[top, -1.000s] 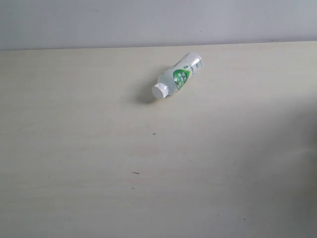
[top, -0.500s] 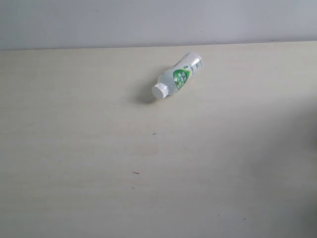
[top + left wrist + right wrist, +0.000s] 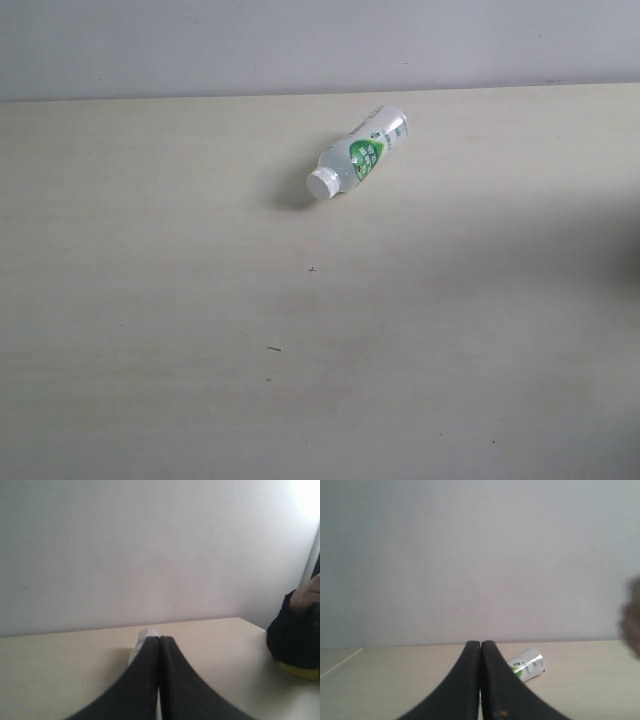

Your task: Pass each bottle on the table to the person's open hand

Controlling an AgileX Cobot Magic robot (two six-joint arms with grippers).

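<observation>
One clear bottle [image 3: 358, 153] with a green-white label and white cap lies on its side on the pale table [image 3: 200, 300], toward the far edge. Neither gripper shows in the exterior view. In the left wrist view my left gripper [image 3: 159, 639] is shut and empty, and the bottle [image 3: 142, 639] peeks out from behind one finger. My right gripper [image 3: 481, 643] is also shut and empty, with the bottle [image 3: 528, 664] lying beyond it on the table. A person's hand [image 3: 309, 596] with a black sleeve [image 3: 292, 632] shows at the left wrist view's edge, too blurred to tell if it is open.
A plain grey wall [image 3: 300, 45] rises behind the table's far edge. A yellow rounded object [image 3: 299, 670] sits under the black sleeve. A dark blurred shape [image 3: 633, 617] shows at the right wrist view's edge. A few tiny dark specks [image 3: 273, 348] dot the tabletop.
The bottle lies where it was. Only the soft shadow at the table's right edge has shifted a little.
</observation>
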